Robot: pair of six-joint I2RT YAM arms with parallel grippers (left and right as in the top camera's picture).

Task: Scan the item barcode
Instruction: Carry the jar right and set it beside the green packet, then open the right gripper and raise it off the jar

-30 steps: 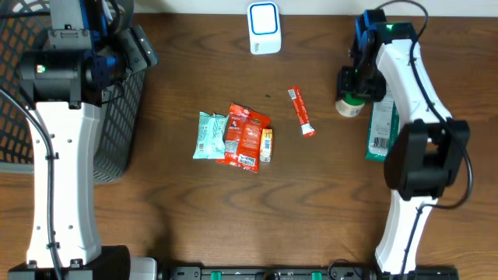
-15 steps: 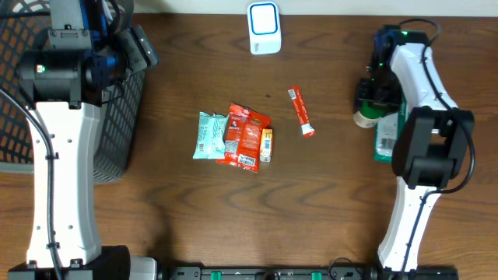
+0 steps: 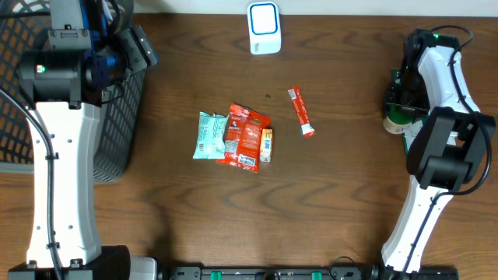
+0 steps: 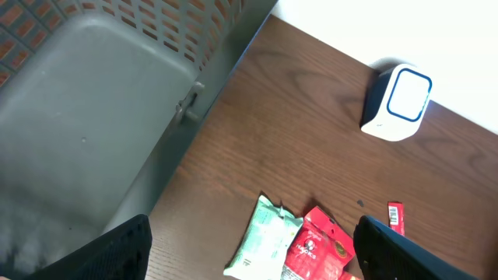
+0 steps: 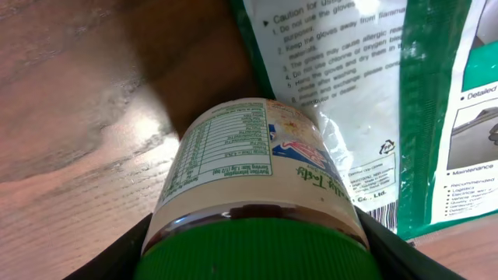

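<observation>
The right gripper (image 5: 257, 260) has its fingers (image 5: 117, 263) clamped on either side of the green lid of a jar (image 5: 257, 163), whose printed label faces the wrist camera. Just beside the jar lies a green-and-white package (image 5: 405, 101), flat on the wooden table (image 5: 70, 101); whether the jar's base touches the wood I cannot tell. From overhead this grip sits at the far right edge of the table, well apart from the white scanner (image 3: 264, 28) at the top centre. To the left of the grip lie a red stick sachet (image 3: 300, 110) and a cluster of a teal packet (image 3: 209, 135), a red packet (image 3: 247, 137) and a small yellow item (image 3: 267, 145), all untouched. The left gripper (image 3: 138, 47) hangs over the rim of the mesh basket (image 3: 117, 117), its fingers (image 4: 117, 253) apart with nothing between them. The step in hand looks like setting the jar down. No barcode shows on the visible face, so presenting it would call for a move across to the scanner and a turn of the wrist to face the code towards its window.
</observation>
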